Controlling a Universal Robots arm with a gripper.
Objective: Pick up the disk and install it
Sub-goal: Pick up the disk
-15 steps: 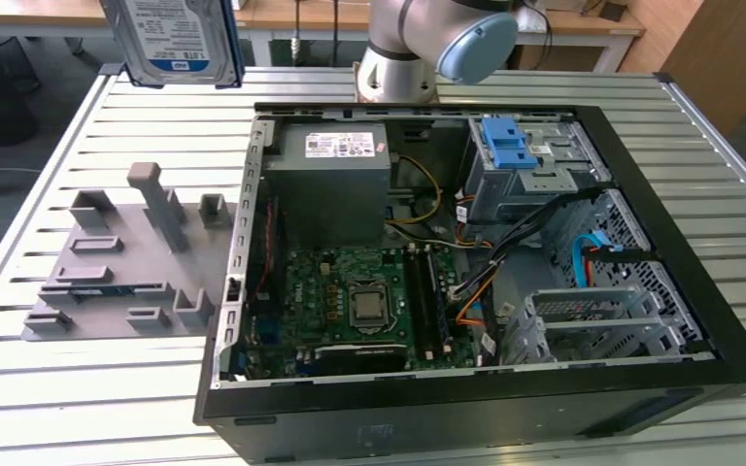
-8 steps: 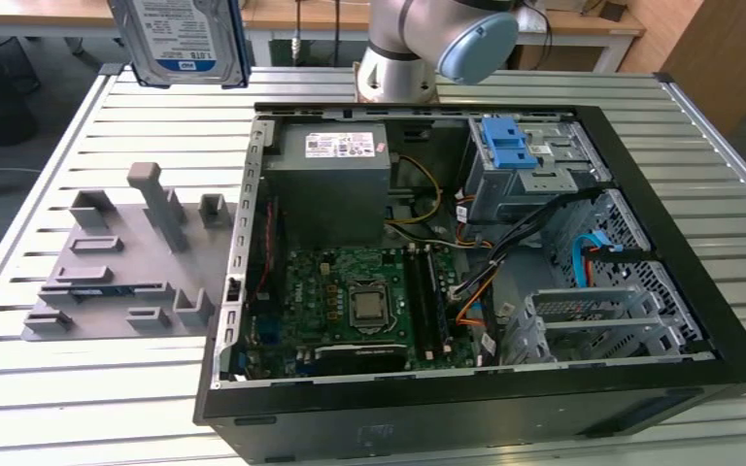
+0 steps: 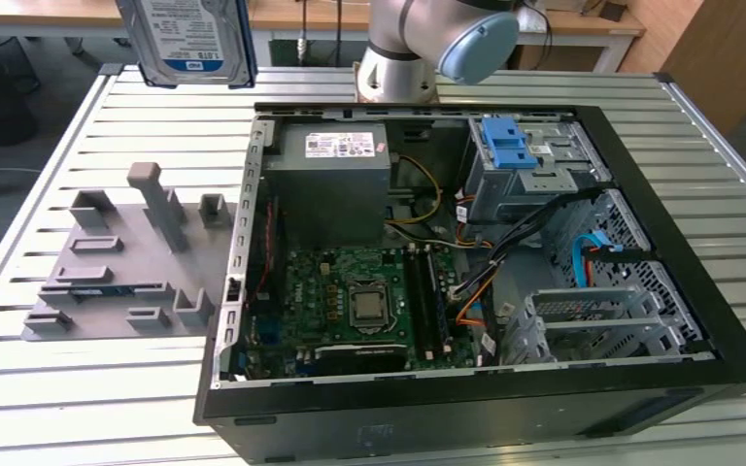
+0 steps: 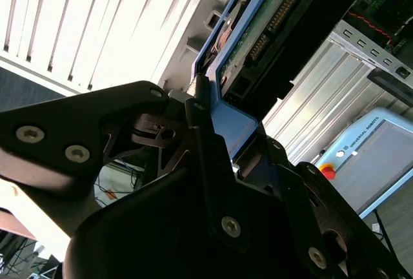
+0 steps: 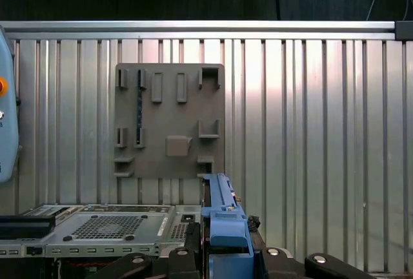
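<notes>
My claw grips the blue frame of the disk, fingers on either side of it. It hangs in the air beyond the far corner of the open computer case, on the exterior view's left. There its white-and-blue label faces out. The second wrist view shows its circuit-board side. The first wrist view shows it edge-on, with the grey rack lying beside the case.

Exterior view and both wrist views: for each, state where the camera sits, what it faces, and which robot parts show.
Exterior view: off the arm, looking down on the open computer case; the arm shows.
First wrist view: on the wrist, facing the grey fixture; the pincer shows.
Second wrist view: on the wrist, looking along the pincer, the disk between its fingers.
Shared: all show the disk.
</notes>
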